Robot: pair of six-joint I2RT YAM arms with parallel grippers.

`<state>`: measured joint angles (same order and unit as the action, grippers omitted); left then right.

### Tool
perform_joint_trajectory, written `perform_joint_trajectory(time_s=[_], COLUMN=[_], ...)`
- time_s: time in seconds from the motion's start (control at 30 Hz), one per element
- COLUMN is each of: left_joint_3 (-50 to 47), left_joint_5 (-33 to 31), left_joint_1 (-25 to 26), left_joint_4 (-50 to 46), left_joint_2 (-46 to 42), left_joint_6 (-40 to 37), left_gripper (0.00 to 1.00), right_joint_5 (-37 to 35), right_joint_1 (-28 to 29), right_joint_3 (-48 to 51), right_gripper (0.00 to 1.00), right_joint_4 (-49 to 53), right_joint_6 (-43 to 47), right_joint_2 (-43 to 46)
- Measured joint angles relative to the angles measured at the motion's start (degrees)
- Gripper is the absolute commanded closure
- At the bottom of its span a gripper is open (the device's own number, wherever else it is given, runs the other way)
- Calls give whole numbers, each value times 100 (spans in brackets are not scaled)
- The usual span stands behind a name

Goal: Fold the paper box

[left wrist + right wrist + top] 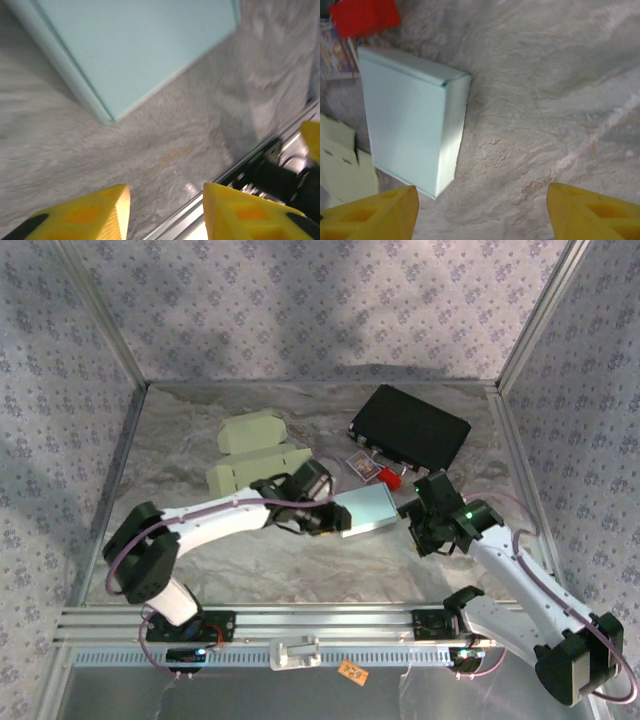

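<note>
Top external view: your pale mint paper box lies closed and flat near the middle of the desk, between the two arms. The left end effector sits just beside the box's left end, and the right end effector is near its right end.

In your left wrist view, the left end effector has its yellow fingers apart with only bare desk between them. A corner of the paper box lies ahead of the tips and clear of them.

In your right wrist view, the right end effector is spread wide and grips nothing. The paper box lies ahead and off to one side. Its near corner is close to one finger, and you cannot tell whether they touch.

Toward the desk's far right corner rests a black case, with a small red object just beside the paper box. Two cream cardboard blanks lie toward the far left.
</note>
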<state>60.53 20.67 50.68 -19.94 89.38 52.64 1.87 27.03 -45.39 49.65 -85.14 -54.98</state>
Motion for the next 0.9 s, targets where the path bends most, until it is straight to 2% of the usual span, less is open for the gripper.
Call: perform_joint_trajectory(time_s=[0.13, 0.23, 0.47, 0.63, 0.9], left_joint_3=[0, 0, 382, 968, 1912], left_joint_5=[-87, -96, 59, 55, 79], left_joint_1=[-684, -844, -778, -588, -157], left_joint_4=[-35, -2, 186, 153, 7], left_joint_2=[61, 422, 1375, 1832, 2553], left_joint_6=[190, 249, 249, 85, -127], left_gripper=[56, 56, 57, 62, 68], right_joint_5=[68, 109, 352, 562, 656], right_joint_1=[-240, -306, -531, -791, -1067], right_joint_3=[-474, -911, -1244, -1239, -1154], right_gripper=[34, 35, 35, 37, 38], right_joint_4=[-70, -125, -201, -186, -131], right_joint_6=[1224, 2033, 2914, 3091, 3126], right_joint_2=[-761, -1394, -1703, -1641, -1080])
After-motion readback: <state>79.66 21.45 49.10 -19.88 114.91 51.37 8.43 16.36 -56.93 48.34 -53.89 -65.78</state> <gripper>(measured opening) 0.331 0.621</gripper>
